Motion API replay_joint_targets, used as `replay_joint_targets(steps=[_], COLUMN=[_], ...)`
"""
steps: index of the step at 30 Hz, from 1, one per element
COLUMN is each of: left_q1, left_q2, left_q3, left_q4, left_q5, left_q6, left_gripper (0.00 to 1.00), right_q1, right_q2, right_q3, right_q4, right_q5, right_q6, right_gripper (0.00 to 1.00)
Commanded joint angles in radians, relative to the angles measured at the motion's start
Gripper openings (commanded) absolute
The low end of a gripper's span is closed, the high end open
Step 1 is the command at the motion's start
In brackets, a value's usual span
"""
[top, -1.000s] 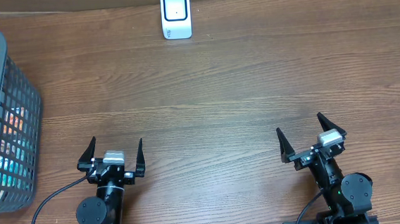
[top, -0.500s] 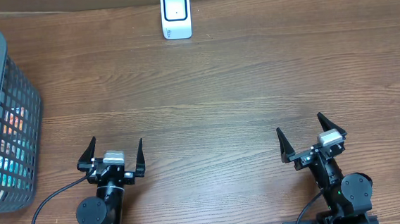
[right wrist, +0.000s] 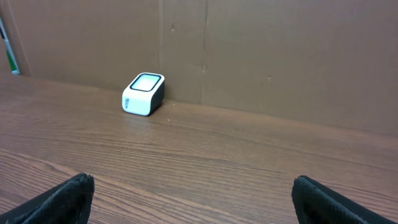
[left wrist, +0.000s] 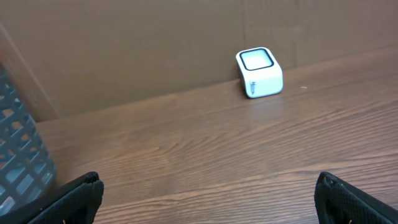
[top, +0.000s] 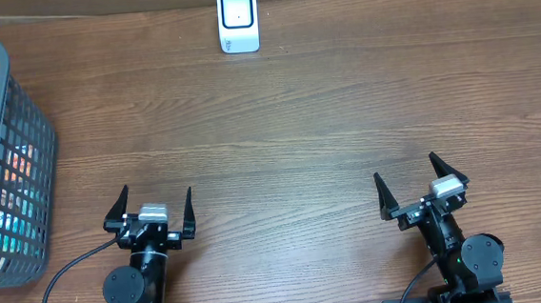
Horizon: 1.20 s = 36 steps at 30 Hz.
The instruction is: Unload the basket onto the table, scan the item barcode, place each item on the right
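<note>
At your far left, a dark grey plastic lattice basket (top: 4, 161) stands on the brown wood-grain tabletop (top: 297, 121), and orange and teal packages (top: 12, 203) show through its side. At the near edge you have the left tool (top: 158, 190) released, fingers spread, grasping nothing. The small white box-shaped barcode scanner (top: 238, 20) stands at the far edge, just in front of the brown cardboard wall (left wrist: 155, 43). At near right, the right tool (top: 404, 166) is likewise released and grasps nothing.
</note>
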Motion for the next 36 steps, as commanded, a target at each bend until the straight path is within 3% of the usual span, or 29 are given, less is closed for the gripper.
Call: replay_joint_targets(steps=[1,6,9,15,21,25,29,36], left_q1=[0.010,0.011,0.011,0.011,0.011,0.010,0.010,0.010], left_q2=[-0.008,-0.008,0.015,0.230,0.611,0.995,1.244,1.461], left_q3=[-0.003,0.049,0.162,0.405,0.757,1.170,1.400,1.423], left_q4=[0.014,-0.014,-0.112,-0.236,-0.428,-0.792,-0.990,-0.943], left_q5=[0.102,0.129,0.128,0.140,0.225,0.311,0.472,0.540], left_q6=[-0.016,-0.050,-0.049,-0.049,-0.049,-0.049,-0.049,-0.171], left_gripper=[1.00,1.00,1.00,1.00,1.00,1.00,1.00,0.99], right_q1=[0.005,0.005,0.005,0.005,0.005,0.005,0.005,0.005], right_q2=[-0.011,-0.011,-0.011,-0.011,-0.011,-0.011,-0.011,-0.011], right_q3=[-0.010,-0.010,-0.010,-0.010,-0.010,-0.010,-0.010,-0.010], right_q4=[0.003,0.003,0.003,0.003,0.003,0.003,0.003,0.003], right_q5=[0.009,0.009,0.009,0.009,0.009,0.009,0.009,0.009], right_q6=[-0.001,-0.001,-0.001,-0.001,-0.001,-0.001,-0.001,-0.001], right_gripper=[1.00,1.00,1.00,1.00,1.00,1.00,1.00,1.00])
